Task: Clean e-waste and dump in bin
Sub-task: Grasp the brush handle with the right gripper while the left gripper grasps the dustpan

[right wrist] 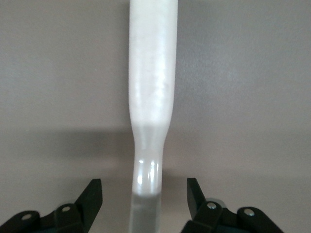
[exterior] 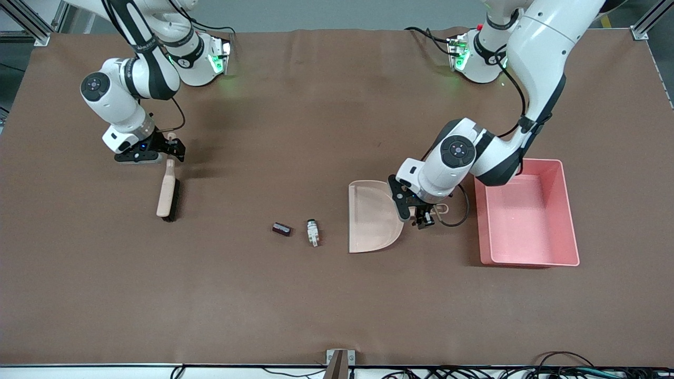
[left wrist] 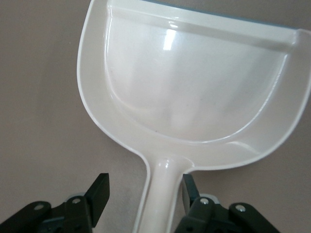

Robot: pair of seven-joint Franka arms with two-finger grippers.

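Note:
The e-waste is two small bits on the brown table: a dark maroon block [exterior: 282,228] and a white-grey connector [exterior: 313,232] beside it. A beige dustpan [exterior: 373,216] lies between them and the pink bin [exterior: 526,216], its mouth toward the bits. My left gripper [exterior: 423,217] is low at the dustpan's handle. In the left wrist view the dustpan's handle [left wrist: 163,194] lies between the open jaws of my left gripper [left wrist: 145,187], and one finger is close against it. My right gripper [exterior: 172,149] is open, its jaws on either side of the end of a brush's handle [right wrist: 150,97].
The brush [exterior: 168,192] lies flat toward the right arm's end of the table, bristles dark. The bin stands at the left arm's end, with nothing in it. A cable [exterior: 458,218] loops by the left gripper.

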